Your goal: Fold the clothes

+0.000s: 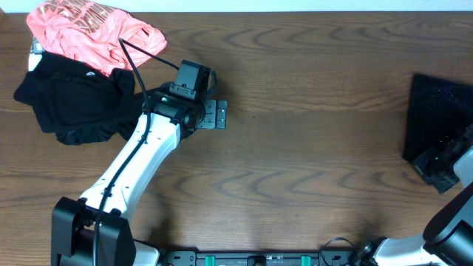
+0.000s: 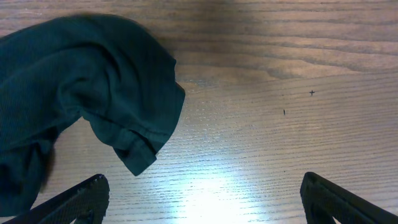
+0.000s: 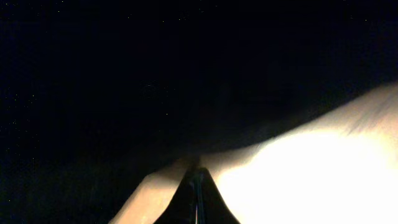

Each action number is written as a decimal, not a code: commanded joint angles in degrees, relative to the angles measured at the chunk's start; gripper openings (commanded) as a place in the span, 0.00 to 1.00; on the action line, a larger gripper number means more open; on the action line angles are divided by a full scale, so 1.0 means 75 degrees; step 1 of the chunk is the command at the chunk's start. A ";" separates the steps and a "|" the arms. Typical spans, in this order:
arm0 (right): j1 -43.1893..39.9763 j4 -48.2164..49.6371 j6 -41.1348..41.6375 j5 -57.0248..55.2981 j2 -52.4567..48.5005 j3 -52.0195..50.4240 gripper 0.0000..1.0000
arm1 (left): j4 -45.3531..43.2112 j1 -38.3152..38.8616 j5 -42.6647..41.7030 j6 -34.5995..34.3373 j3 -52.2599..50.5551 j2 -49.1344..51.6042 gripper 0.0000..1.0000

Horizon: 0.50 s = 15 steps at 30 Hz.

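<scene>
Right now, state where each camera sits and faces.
Overhead: above the table, facing straight down; left arm, right arm, coral-pink shirt, matte black top, speckled garment.
Left wrist: on the left gripper, facing the table; open fingers at bottom corners.
Right wrist: on the right gripper, facing dark cloth; shut fingers bottom centre.
Shared: overhead and left wrist show the matte black top.

Only pale lettering on the coral-pink shirt [image 1: 96,29], illegible from overhead.

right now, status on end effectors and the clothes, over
Left end effector open over table, beside black top. Right end effector shut at speckled garment, hold unclear. Pink shirt crumpled. No obstruction seen.
</scene>
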<state>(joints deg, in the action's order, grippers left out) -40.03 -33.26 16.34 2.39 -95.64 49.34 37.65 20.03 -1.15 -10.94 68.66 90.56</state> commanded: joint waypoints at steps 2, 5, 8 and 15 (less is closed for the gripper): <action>-0.0038 -0.0772 -0.0224 0.0985 0.1037 0.0606 0.03 | 0.0003 0.0012 0.0009 -0.0102 0.0000 0.0073 0.98; -0.0041 -0.1370 -0.0303 0.0994 0.1781 0.1183 0.09 | -0.0020 0.0012 0.0009 -0.0102 0.0000 0.0102 0.98; -0.0041 -0.1282 -0.0207 0.0909 0.2302 0.1335 0.17 | -0.0023 0.0012 0.0009 -0.0102 0.0000 0.0114 0.98; -0.0128 -0.0871 0.1568 -0.1134 0.2433 0.1323 0.33 | -0.0023 0.0012 0.0009 -0.0102 0.0000 0.0114 0.98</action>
<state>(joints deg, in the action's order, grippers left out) -40.07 -40.10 21.15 2.90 -76.07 59.29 37.45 20.03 -1.13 -10.96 68.66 90.76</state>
